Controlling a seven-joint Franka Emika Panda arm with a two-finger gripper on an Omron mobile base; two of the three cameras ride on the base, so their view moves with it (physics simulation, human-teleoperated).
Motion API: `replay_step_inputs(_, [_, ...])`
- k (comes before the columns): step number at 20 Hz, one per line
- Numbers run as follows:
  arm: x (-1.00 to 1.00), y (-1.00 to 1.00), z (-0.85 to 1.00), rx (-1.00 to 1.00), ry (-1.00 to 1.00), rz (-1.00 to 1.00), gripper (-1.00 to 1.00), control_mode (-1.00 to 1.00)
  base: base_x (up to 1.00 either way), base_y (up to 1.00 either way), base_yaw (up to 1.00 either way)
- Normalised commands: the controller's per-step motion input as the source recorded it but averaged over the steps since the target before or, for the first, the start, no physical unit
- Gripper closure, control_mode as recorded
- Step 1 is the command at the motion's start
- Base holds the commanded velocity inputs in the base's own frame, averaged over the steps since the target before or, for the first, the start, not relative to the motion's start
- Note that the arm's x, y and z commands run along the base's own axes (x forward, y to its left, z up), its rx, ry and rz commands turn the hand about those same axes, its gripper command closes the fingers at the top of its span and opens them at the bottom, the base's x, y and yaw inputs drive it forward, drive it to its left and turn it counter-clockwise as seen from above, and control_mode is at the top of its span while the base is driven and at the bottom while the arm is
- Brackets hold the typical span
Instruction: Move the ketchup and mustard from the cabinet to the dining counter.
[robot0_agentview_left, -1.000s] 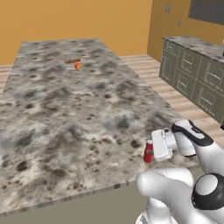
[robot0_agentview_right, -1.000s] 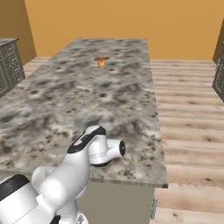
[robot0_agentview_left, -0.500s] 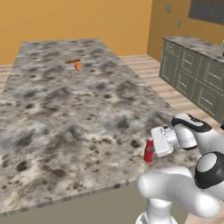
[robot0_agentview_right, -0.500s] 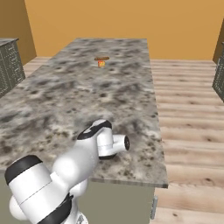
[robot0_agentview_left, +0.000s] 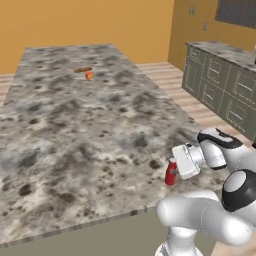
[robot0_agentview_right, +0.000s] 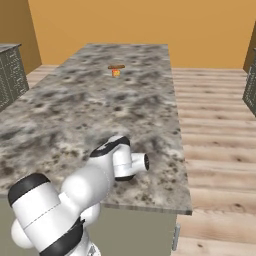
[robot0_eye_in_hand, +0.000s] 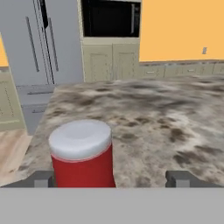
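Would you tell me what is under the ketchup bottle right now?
The ketchup bottle stands upright on the dining counter, granite around it; its base is cut off in the hand view.

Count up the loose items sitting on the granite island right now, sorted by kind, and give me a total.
Squeeze bottles: 1, the ketchup standing near the island's edge at the gripper.
Small food items: 2, the brown piece and the red-and-yellow one at the far end.
Total: 3
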Motion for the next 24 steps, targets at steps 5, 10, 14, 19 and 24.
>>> replay_step_inputs(5, [-0.16, 0.00, 0.42, 0.00, 0.00, 0.00, -1.00, -1.00, 0.00, 0.00, 0.00])
replay_step_inputs(10, [-0.16, 0.00, 0.85, 0.02, -0.01, 0.00, -1.00, -1.00, 0.00, 0.00, 0.00])
replay_step_inputs(14, [-0.28, 0.01, 0.98, 0.00, 0.00, -0.02, -1.00, -1.00, 0.00, 0.00, 0.00])
replay_step_inputs(19, [-0.59, 0.10, 0.97, 0.00, 0.00, -0.43, -1.00, -1.00, 0.00, 0.00, 0.00])
replay_step_inputs(24, [-0.46, 0.17, 0.51, -0.01, -0.01, -0.75, -1.00, -1.00, 0.00, 0.00, 0.00])
